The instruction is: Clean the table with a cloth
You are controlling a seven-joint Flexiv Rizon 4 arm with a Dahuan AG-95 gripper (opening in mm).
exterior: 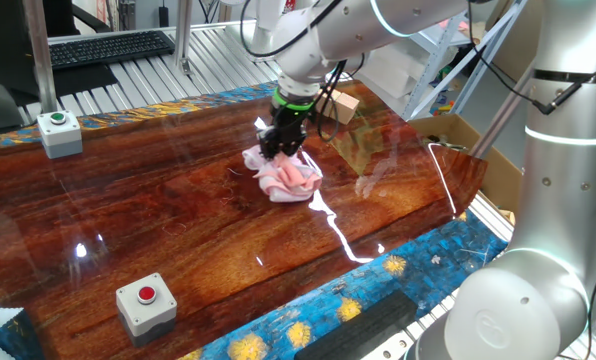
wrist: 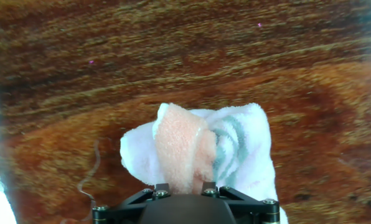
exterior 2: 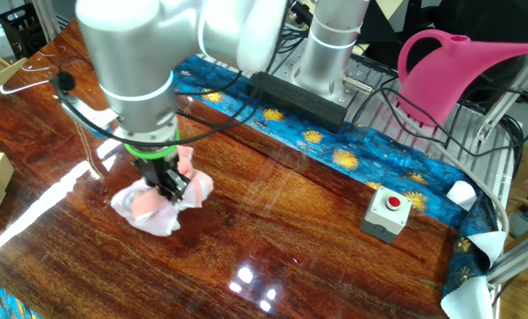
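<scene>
The cloth (exterior: 290,177) is a crumpled pink and white rag lying on the glossy reddish-brown table (exterior: 178,215), a little behind its middle. My gripper (exterior: 282,146) points straight down onto the cloth and is shut on a pinched fold of it. In the other fixed view the gripper (exterior 2: 172,185) pinches a fold of the cloth (exterior 2: 149,209), which bunches up under it. The hand view has the cloth (wrist: 198,149) bunched up between the two fingers (wrist: 162,187), with bare table (wrist: 173,56) beyond it.
A grey box with a red button (exterior: 147,300) stands near the front edge, and one with a green button (exterior: 60,130) at the back left. A small wooden block (exterior: 344,105) lies behind the arm. A pink watering can (exterior 2: 463,75) and a second arm's base (exterior 2: 328,49) stand off the table.
</scene>
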